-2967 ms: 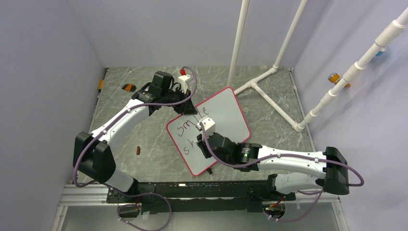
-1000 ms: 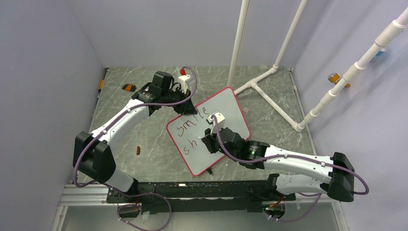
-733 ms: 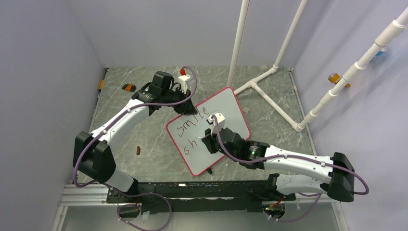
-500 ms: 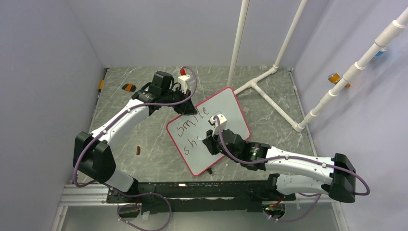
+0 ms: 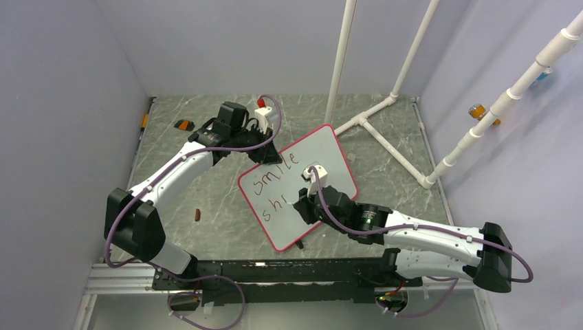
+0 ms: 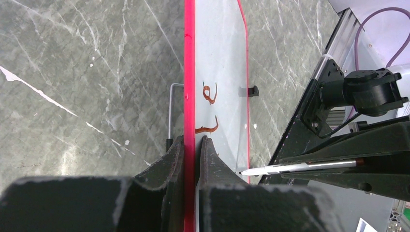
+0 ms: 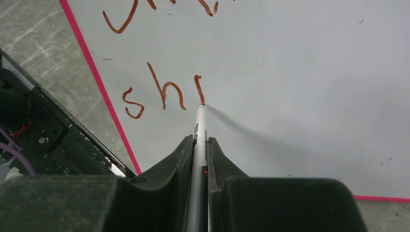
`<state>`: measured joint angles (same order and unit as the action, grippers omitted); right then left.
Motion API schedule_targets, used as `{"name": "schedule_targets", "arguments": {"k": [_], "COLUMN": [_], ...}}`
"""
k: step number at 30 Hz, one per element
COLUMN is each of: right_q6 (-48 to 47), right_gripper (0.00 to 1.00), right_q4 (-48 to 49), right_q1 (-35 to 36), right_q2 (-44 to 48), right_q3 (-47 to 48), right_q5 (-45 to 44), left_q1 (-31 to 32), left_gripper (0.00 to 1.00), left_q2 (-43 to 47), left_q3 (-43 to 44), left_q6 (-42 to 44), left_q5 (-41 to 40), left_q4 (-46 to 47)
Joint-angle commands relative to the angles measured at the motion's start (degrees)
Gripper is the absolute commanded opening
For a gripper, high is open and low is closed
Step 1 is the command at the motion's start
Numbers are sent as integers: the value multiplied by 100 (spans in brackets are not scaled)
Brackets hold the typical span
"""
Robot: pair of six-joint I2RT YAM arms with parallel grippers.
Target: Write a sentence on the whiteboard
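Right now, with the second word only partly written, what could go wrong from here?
The left gripper pinches only the red rim of the whiteboard at one edge, so marker pressure might pivot or slip the board and skew the line. The right gripper holds the marker by its thin barrel, tip touching the unfinished word. The barrel could slide between the fingers, leaving faint or broken letters.

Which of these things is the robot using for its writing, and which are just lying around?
Used for the writing: the whiteboard, the red-brown words on it, the pen, the left end effector pinching the board's edge, the right end effector holding the pen.
Just lying around: the white pipes, the small brown bit, the orange-and-black thing near the back.
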<state>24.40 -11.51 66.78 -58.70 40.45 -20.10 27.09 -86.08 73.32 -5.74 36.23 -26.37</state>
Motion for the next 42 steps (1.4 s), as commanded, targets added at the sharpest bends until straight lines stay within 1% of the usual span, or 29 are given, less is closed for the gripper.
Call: {"name": "schedule_targets", "arguments": {"k": [1,11,18,31,42], "right_q6": [-132,-438,-398,-140,-81], "right_gripper": [0,0,0,0,0], "right_q4": [109,498,563,311,448], "right_q1": [-21,-33,-167,-228,-236], "right_q2": [168,-446,-765,-543,78], "right_q3": [426,947,931,600,409], "right_q5": [106,-67,-172,-249,-317], "left_q1": [-49,-52,-48,-52,-50], "left_gripper": [0,0,0,0,0], "left_q2": [144,175,188,197,182], "left_q3": [139,118,105,101,108], "left_q6": [365,371,374,369,371], "left_q5": [-547,-537,-528,-537,-544], "left_q4": [398,388,387,390,385]}}
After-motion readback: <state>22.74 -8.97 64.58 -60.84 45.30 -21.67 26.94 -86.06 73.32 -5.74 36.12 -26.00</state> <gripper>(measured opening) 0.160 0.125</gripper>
